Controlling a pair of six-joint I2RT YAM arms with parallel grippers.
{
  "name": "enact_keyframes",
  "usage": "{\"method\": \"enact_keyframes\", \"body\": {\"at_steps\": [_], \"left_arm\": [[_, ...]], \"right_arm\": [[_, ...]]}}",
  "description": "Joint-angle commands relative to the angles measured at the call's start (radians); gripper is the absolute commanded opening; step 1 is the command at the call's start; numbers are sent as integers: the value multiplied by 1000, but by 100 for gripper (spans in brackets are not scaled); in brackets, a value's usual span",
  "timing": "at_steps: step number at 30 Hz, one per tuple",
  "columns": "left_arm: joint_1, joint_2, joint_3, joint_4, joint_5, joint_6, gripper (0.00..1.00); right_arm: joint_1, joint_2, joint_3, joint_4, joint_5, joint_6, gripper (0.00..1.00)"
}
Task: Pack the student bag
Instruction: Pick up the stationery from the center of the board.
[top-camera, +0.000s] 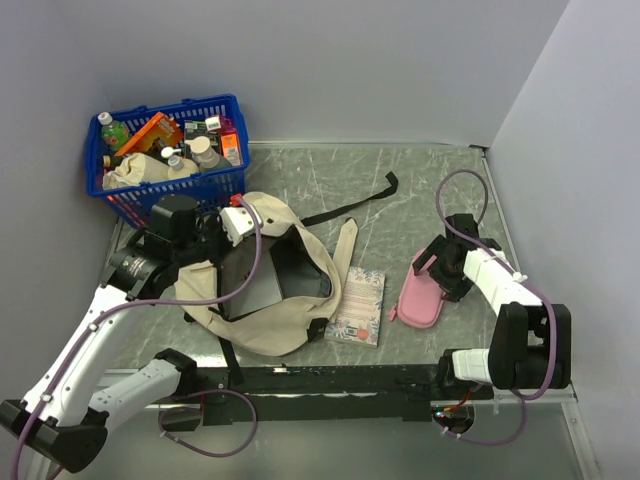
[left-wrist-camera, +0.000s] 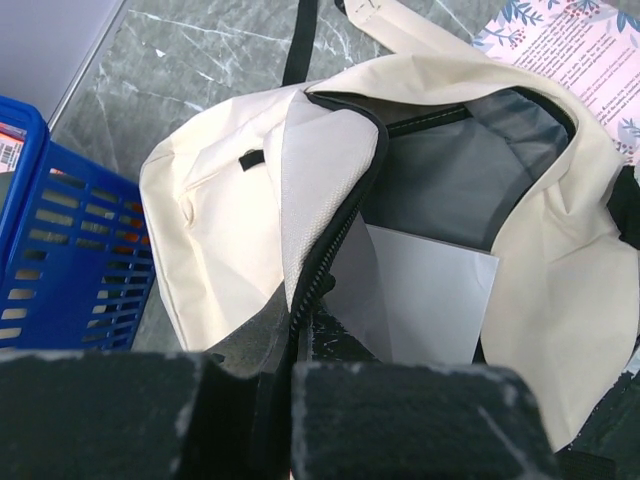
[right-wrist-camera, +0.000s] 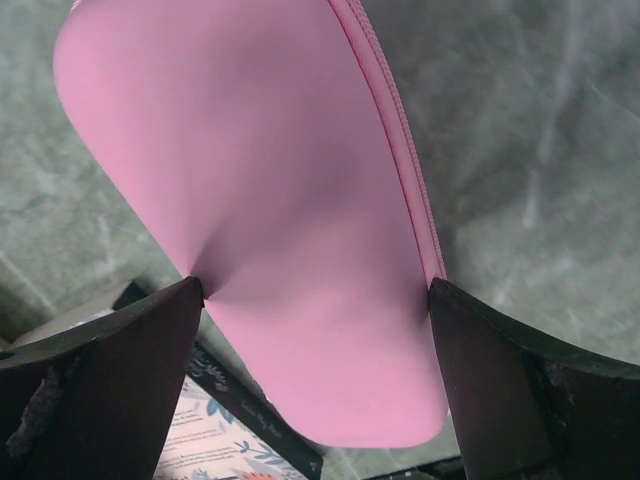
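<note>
task thing: large soft cream-beige fabric student bag (top-camera: 290, 325) (left-wrist-camera: 210, 210) with black straps, slumped on the grey-green marbled worktop (top-camera: 420, 185) left of centre, mouth gaping, dark inside.
left jaws: pressed together on the bag's black zipper edge at the near side of the mouth; tips in sight at the bottom of the left wrist view.
right jaws: wide apart across a pink soft zip pouch (top-camera: 420, 305) (right-wrist-camera: 260, 170), one finger on each side, the pouch's left side dented in.
hidden: pale flat sheet-like thing (left-wrist-camera: 430, 290) inside the bag, half under the flap; book or paper, cannot tell. the pouch's far end is cut off in the right wrist view; lifted or resting, cannot tell.
notebook: floral-cover flat notebook (top-camera: 357, 305) (left-wrist-camera: 575, 50) (right-wrist-camera: 215, 445), left edge touching or under the bag, cannot tell which; pouch just beside its right edge.
basket: blue plastic mesh basket (top-camera: 225, 185) (left-wrist-camera: 70, 240) in the far left corner by the walls, bag just beside it; bottles and packets piled in, too jumbled to count.
strap: loose black strap (top-camera: 350, 212) runs from the bag toward far centre.
room: bare worktop between the strap and the right wall, and beyond the pouch.
counts: one bag, one pouch, one notebook, one basket, two arms.
</note>
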Motion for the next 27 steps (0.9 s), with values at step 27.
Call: {"method": "enact_keyframes", "body": {"at_steps": [27], "left_arm": [[3, 40, 48, 104, 48, -42, 1]], "right_arm": [[24, 29, -13, 284, -362, -205, 100]]}}
